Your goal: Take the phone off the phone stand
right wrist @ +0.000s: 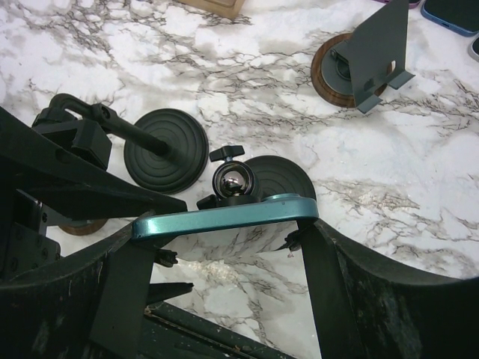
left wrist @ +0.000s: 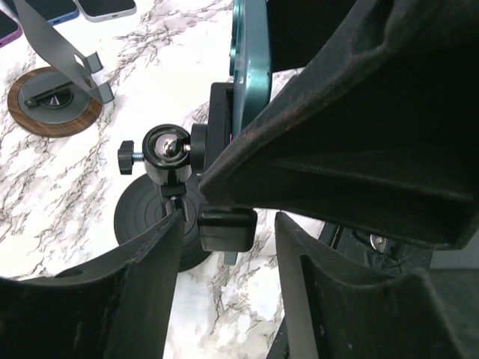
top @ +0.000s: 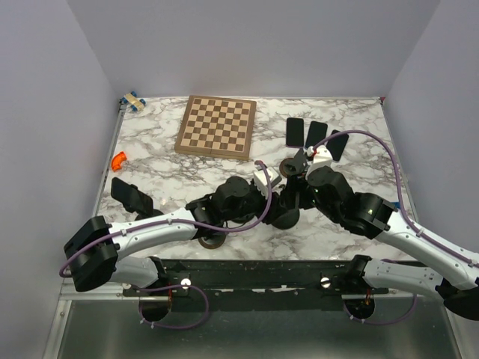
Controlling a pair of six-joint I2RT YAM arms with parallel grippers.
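While seated on the phone stand (right wrist: 233, 183) at frame centre, the teal phone (right wrist: 224, 217) is grasped across its edges by the right hand (right wrist: 226, 230); the left hand (left wrist: 228, 223) is closing, straddling the stand's clamp (left wrist: 227, 232).

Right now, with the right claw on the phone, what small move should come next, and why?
Probably close the left claw on the stand's clamp. The right claw is shut on the phone by its edges, the phone sits in the clamp of the stand, and the left claw is closing by that clamp.
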